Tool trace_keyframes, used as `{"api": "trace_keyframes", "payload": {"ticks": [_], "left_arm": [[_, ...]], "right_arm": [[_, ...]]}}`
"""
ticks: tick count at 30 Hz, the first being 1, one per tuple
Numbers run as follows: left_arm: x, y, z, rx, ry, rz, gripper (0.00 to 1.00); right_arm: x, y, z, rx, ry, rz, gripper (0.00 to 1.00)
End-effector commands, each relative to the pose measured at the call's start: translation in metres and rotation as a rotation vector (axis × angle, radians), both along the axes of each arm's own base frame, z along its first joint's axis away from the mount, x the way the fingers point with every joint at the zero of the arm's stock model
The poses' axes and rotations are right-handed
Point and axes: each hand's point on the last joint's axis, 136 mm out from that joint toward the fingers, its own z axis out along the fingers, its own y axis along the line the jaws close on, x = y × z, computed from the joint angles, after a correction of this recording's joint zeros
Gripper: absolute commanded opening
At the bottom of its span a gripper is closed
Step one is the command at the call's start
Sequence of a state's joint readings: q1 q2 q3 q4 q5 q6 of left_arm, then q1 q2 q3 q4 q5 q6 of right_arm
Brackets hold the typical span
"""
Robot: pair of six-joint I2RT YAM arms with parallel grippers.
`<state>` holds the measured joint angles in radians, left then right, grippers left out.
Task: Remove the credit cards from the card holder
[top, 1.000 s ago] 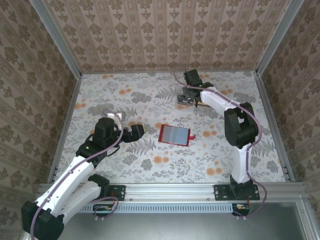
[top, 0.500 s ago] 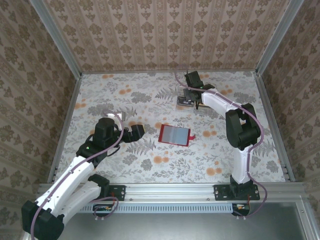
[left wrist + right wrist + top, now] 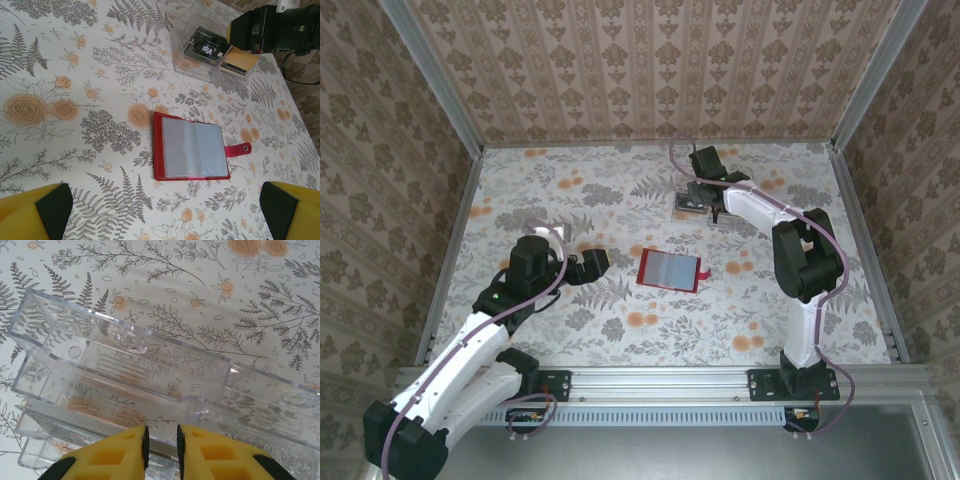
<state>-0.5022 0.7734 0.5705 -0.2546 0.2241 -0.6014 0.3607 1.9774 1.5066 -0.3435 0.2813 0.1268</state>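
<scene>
Lying open, the card holder (image 3: 670,269) rests on the table (image 3: 620,200).

Floral tablecloth (image 3: 620,340); patterned beige walls (image 3: 650,70); aluminium corner rails (image 3: 432,75).

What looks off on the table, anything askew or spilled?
Nothing stands out. The card holder lies open and flat, its tab out to one side; the clear box beyond it sits level, with cards inside.
</scene>
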Motion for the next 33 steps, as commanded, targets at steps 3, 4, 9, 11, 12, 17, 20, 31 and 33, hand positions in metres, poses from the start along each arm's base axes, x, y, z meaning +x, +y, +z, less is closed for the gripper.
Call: {"api": "trace_keyframes", "payload": {"ticks": [3,4,9,11,12,17,20,31,33], "left_arm": [[0.002,0.002,0.001,-0.007,-0.003,0.012,1.0],[0.002,0.003,0.001,-0.006,-0.002,0.014,1.0],[0.006,0.009,-0.003,0.021,0.003,0.052,1.0],[0.009,0.012,-0.006,0.036,0.011,0.074,1.0],[0.01,0.014,-0.008,0.045,0.018,0.085,1.0],[0.022,0.027,-0.022,0.116,0.062,0.171,1.0],[0.033,0.044,-0.03,0.196,0.089,0.264,1.0],[0.077,0.145,-0.052,0.458,0.111,0.683,1.0],[0.079,0.17,-0.05,0.494,0.094,0.779,1.0]], "right_arm": [[-0.014,0.001,0.046,0.01,-0.092,0.031,0.28],[-0.019,0.001,0.05,0.021,-0.102,0.04,0.29],[-0.055,-0.012,0.072,0.066,-0.189,0.033,0.37],[-0.071,-0.02,0.079,0.095,-0.237,0.02,0.41],[-0.079,-0.025,0.08,0.1,-0.25,0.013,0.43],[-0.116,-0.047,0.09,0.143,-0.339,-0.04,0.96],[-0.134,-0.062,0.09,0.156,-0.402,-0.087,1.0],[-0.149,-0.102,0.058,0.018,-0.494,-0.149,1.0],[-0.146,-0.113,0.056,0.014,-0.499,-0.181,1.0]]}}
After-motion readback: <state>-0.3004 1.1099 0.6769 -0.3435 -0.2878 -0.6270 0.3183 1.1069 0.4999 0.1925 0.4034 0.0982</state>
